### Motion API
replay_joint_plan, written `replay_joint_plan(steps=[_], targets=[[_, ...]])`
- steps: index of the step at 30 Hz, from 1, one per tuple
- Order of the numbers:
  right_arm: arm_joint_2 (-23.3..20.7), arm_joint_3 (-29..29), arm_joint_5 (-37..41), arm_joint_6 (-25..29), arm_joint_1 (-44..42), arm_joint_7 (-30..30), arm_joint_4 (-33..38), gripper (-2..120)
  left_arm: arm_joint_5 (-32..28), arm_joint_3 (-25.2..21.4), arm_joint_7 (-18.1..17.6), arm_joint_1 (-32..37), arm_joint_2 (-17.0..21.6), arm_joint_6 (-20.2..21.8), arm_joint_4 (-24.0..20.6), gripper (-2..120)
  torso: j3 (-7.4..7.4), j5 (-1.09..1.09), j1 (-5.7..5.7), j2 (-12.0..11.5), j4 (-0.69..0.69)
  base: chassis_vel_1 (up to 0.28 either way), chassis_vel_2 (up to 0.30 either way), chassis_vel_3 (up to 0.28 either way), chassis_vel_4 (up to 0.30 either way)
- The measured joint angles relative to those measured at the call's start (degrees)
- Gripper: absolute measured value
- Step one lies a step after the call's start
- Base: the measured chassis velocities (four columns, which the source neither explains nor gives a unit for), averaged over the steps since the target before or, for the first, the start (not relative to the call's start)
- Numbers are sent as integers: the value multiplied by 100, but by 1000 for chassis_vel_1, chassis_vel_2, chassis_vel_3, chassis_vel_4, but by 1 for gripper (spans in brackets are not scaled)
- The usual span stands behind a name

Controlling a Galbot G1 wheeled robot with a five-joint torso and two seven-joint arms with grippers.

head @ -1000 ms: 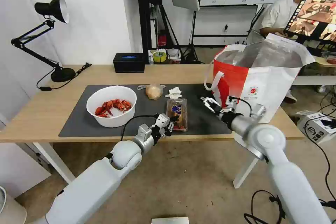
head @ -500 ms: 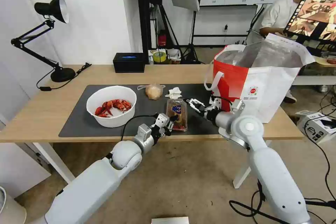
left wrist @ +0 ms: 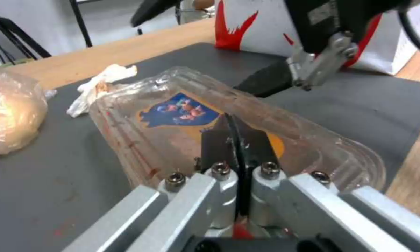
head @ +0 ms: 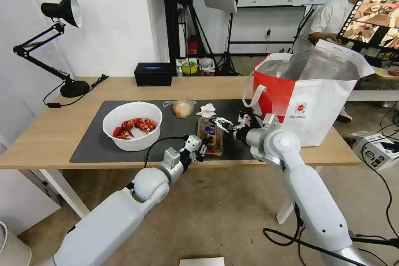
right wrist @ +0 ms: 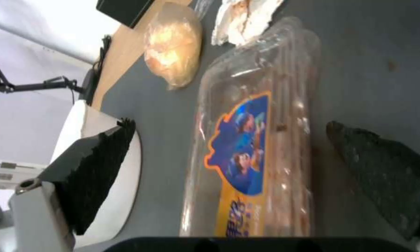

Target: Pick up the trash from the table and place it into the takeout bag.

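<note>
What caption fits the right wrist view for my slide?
Open right pincer straddling the clear plastic tray on the dark mat, with bagged bun and tissue beyond.

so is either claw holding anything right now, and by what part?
Tray held. Right claw is open, fingers either side of the clear tray. Left claw is shut, over the tray's near end, gripping its edge.

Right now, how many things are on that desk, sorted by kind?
Food leftovers: 3: bowl of crayfish shells, clear plastic tray, bagged bun
Paper: 1: crumpled tissue
Bags: 1: takeout bag
Desk gear: 3: lamp, black box, grey mat
Total: 8
</note>
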Motion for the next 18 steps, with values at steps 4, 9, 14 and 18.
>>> replay_joint_plan(steps=[4, 9, 14, 18], targets=[[75, -86, 57, -47, 208, 69, -200, 100, -17, 25, -2, -45, 26, -1, -13, 0, 0, 0, 0, 0, 0, 0, 0, 0, 0], [218, -162, 95, -139, 325, 318, -353, 100, -28, 24, -3, -18, 43, -4, -28, 0, 0, 0, 0, 1, 1, 0, 0, 0, 0], [266, -213, 154, -156, 323, 494, -395, 100, -27, 10, -3, 3, 20, -31, -7, 0, 0, 0, 0, 0, 0, 0, 0, 0, 0], [261, -230, 201, -157, 316, 507, -395, 100, -25, 12, -3, 0, 13, -42, 7, 0, 0, 0, 0, 0, 0, 0, 0, 0, 0]])
